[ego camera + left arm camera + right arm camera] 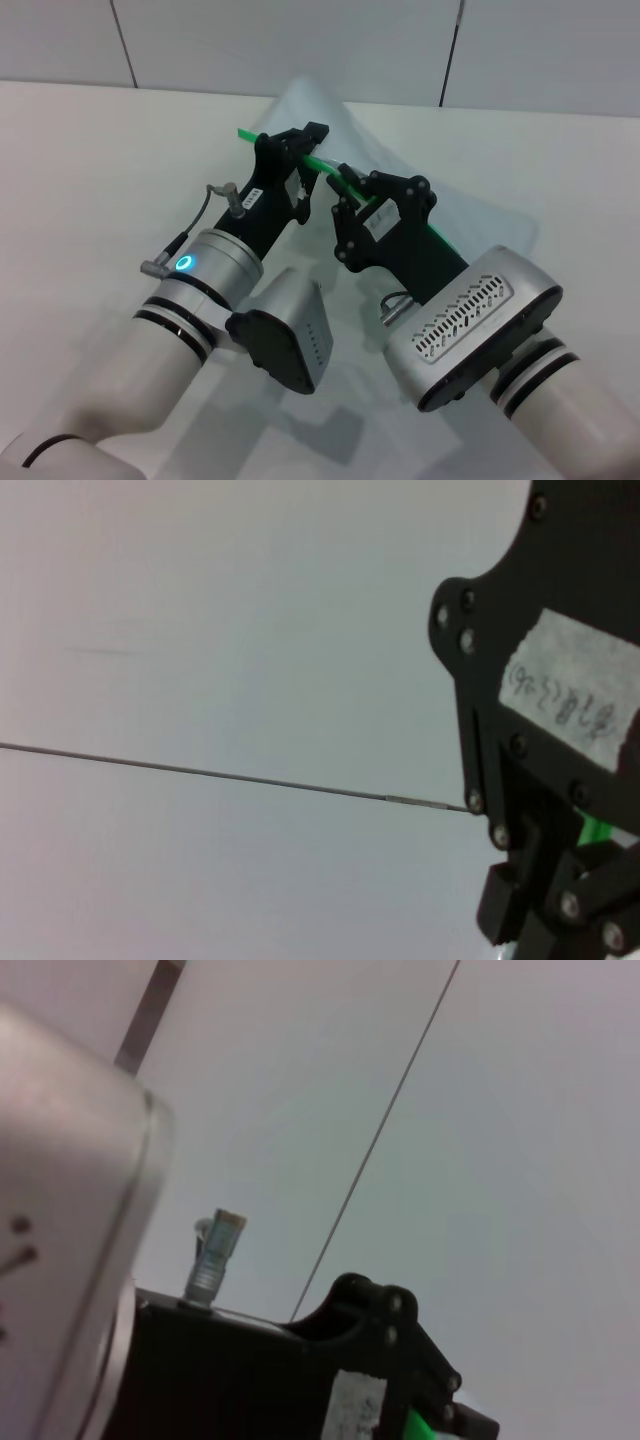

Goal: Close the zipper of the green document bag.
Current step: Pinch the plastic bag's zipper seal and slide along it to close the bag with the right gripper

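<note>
On the white table [90, 160], green document bag [400, 150], zipper [322, 162] uppermost.

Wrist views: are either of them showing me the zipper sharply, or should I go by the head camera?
Head view: the zipper is sharp, with both grippers on it, soft shadows below the arms. Left wrist view: mostly wall, the other arm's black gripper blurred close up. Right wrist view: soft focus, only a green sliver.
</note>
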Robot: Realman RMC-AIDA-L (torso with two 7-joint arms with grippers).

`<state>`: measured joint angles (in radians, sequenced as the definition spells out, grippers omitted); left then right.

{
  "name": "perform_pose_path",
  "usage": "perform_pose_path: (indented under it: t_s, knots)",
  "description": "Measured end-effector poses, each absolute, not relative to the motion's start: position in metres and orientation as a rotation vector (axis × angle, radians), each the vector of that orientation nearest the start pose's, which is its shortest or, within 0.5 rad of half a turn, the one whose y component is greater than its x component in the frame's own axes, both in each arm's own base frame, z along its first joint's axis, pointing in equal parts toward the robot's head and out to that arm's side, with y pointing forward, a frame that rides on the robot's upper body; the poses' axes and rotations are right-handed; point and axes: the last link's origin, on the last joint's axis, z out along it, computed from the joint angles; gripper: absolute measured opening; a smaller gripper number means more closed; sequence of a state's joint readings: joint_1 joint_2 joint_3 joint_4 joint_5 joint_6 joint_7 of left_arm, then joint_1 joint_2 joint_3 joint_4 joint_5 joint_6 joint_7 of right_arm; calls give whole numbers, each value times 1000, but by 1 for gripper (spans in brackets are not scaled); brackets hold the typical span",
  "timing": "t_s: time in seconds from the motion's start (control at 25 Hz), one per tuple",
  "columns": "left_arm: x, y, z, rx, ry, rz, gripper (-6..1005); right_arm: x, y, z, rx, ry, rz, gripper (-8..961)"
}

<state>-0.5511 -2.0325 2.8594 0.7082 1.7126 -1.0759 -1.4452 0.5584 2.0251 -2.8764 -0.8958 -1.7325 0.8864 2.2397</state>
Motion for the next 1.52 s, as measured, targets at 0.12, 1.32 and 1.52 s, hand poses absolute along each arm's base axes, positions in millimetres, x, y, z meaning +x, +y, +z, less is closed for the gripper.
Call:
perform_pose_path:
  t_s: [0.12,1.32,1.52]
  knots:
    - [-199,326,-98,-1647,801,126,62,162,302,-135,-2071,-29,512,86]
    - [-195,321,-103,-1666,832,94,63,174,303,-133,-2052,-17,477,97]
    - [-195,321,-103,-1670,831,88,63,176,303,-132,-2048,-11,471,99]
